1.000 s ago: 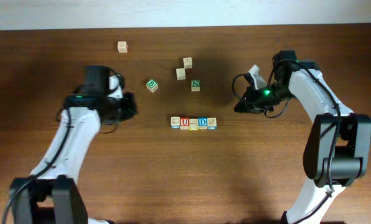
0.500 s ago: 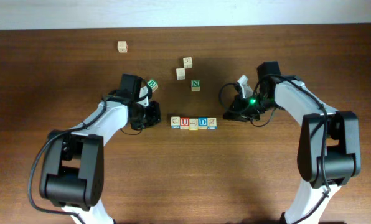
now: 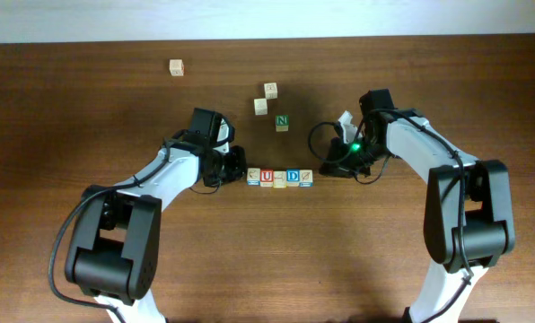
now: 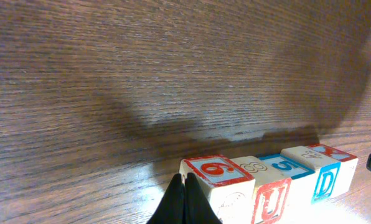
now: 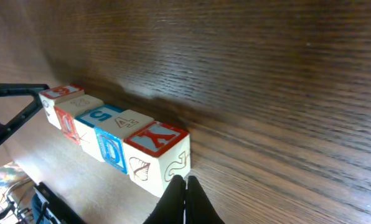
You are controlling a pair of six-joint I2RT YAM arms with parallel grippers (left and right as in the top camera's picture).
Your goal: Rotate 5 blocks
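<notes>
The blocks (image 3: 279, 177) sit mid-desk (image 3: 115, 260), five cubes butted in one row running 9 to 3 o'clock, with the red U (image 3: 266, 177) second from the 9 o'clock end and the blue D (image 3: 292, 176) second from the 3 o'clock end.

Handling, my read: small wooden cubes, light and stiff, nothing fragile. The painted faces look smooth, so I expect them to slide easily on the wood. They only abut and aren't joined, so an off-axis push will likely buckle the row.

I'd take hold at the two outer end faces, low on the cubes, squeeze inward from both ends and swing the row as one piece.

Left fingers (image 4: 185, 202) are pinched closed on nothing, tips at the bottom corner of the 9 o'clock end cube (image 4: 216, 177). I can't tell whether they touch it. Right fingers (image 5: 185, 199) are also closed and empty, just beside the lower corner of the 3 o'clock end cube (image 5: 157, 155).

Changes from a second ago:
- Both arms have come in. The left was well apart out at 9 o'clock and the right well off at 3 o'clock, and now each is at its end of the row.
- The row itself hasn't shifted.
- The green N cube (image 3: 283, 122) and the loose pale cubes (image 3: 261, 106) at 12 o'clock are unmoved.
</notes>
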